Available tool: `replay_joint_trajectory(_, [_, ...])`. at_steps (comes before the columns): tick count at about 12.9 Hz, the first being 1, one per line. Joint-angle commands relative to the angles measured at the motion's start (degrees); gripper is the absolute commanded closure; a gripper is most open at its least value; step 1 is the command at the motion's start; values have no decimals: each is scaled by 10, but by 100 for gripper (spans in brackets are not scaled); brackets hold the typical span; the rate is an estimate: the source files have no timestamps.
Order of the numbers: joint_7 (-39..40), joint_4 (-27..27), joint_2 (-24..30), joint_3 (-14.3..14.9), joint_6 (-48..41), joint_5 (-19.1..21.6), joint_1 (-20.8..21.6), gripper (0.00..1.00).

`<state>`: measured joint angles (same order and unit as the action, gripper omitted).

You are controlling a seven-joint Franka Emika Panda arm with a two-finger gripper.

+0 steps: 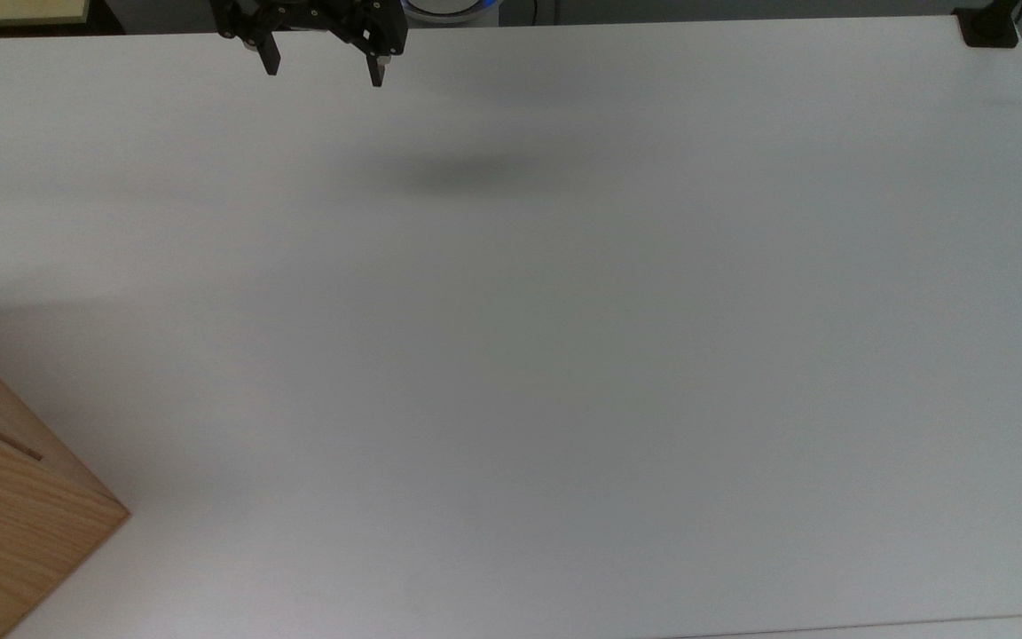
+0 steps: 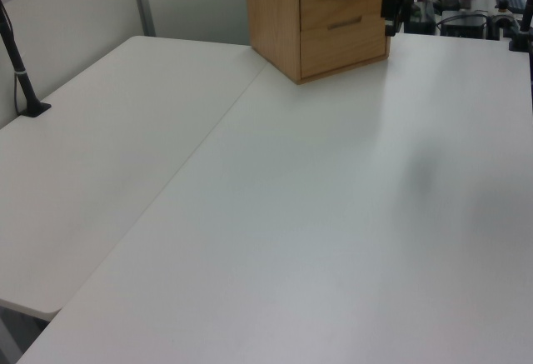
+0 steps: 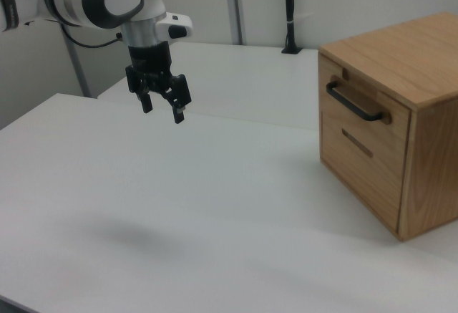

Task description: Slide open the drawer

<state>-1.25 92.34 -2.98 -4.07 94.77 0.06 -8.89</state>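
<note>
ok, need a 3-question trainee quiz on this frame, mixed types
1. True or false: the hand is gripping the drawer handle.
2. Is the top drawer open or closed?
3. The hand's fingers are: A) spread apart, holding nothing B) shut on a block C) resting flat on the table.

Key: 1 false, the hand hangs above the table, well apart from the wooden cabinet. 2 closed, flush with the front. 3 A.
</note>
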Motion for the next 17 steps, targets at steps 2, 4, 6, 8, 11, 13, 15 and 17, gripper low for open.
replay_joint_trajectory(2, [-3, 1, 0, 1, -14, 1, 4, 0])
replay_joint_trajectory(4, [39, 1, 0, 2, -17, 0, 2, 0])
replay_joint_trajectory(6, [72, -5, 0, 7, -30, 1, 0, 0])
replay_joint_trajectory(8, [56, -15, 1, 12, -31, 2, 0, 0])
replay_joint_trajectory(11, [-39, -26, 0, 29, -16, 8, 0, 0])
replay_joint_trajectory(13, [-122, -25, -1, 32, 15, 9, 0, 0])
replay_joint_trajectory(15, [-239, -22, -14, 44, 44, 10, 0, 0])
replay_joint_trajectory(17, [-302, -22, -27, 59, 71, 20, -1, 0])
